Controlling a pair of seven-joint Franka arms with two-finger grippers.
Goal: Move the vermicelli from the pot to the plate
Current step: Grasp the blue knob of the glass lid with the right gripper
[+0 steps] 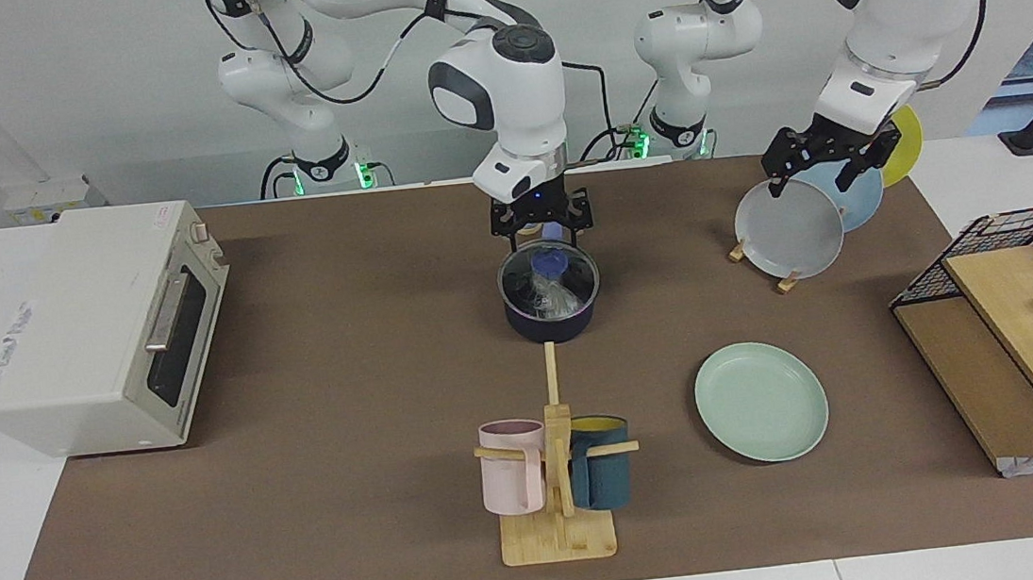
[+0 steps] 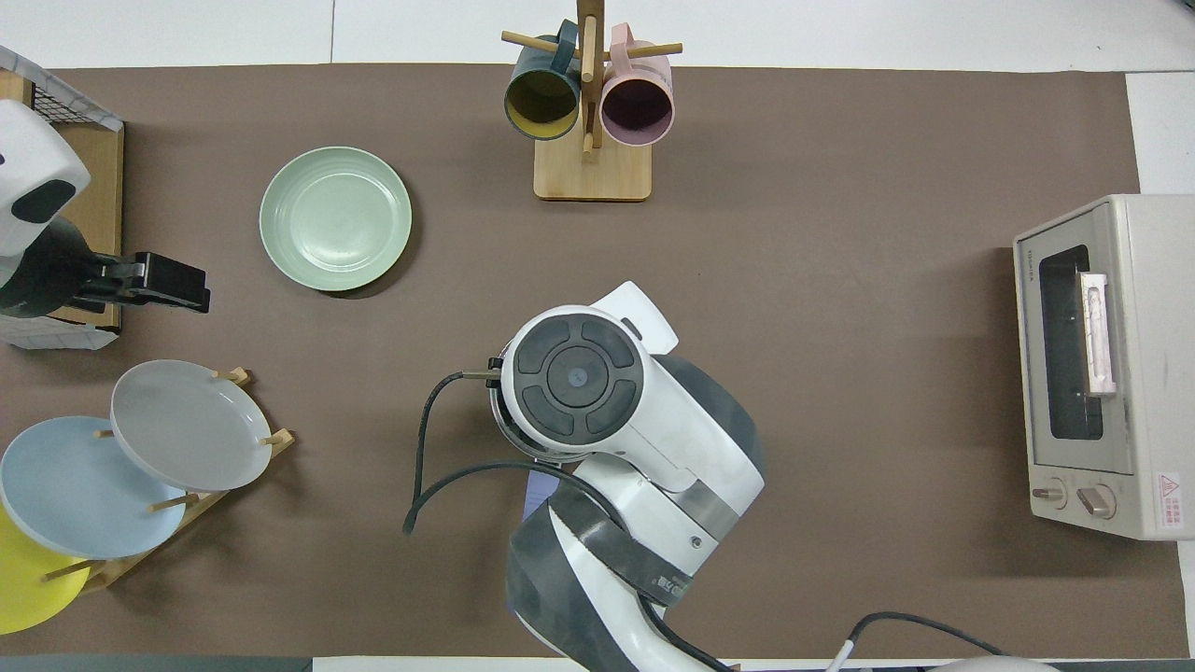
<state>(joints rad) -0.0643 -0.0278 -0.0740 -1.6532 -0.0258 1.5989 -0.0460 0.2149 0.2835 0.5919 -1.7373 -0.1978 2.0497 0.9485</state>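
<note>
Hovering gripper: right gripper (image 1: 540, 221) directly over the lidded pot (image 1: 551, 320); fingers spread wide.
Vermicelli (image 1: 559, 299): inside pot.
Plate (image 1: 761, 402): bare.
Left gripper (image 1: 832, 167): waiting above plate rack (image 1: 787, 228), fingers spread, holding nothing.

Four plates (image 1: 761, 401), two mugs (image 1: 513, 467), one pot (image 1: 550, 304), one toaster oven (image 1: 94, 331).

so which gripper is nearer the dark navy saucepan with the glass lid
Right. The right gripper hangs directly over the dark navy saucepan, just above its clear glass lid. The left gripper waits over the rack of plates, toward the left arm's end.
</note>
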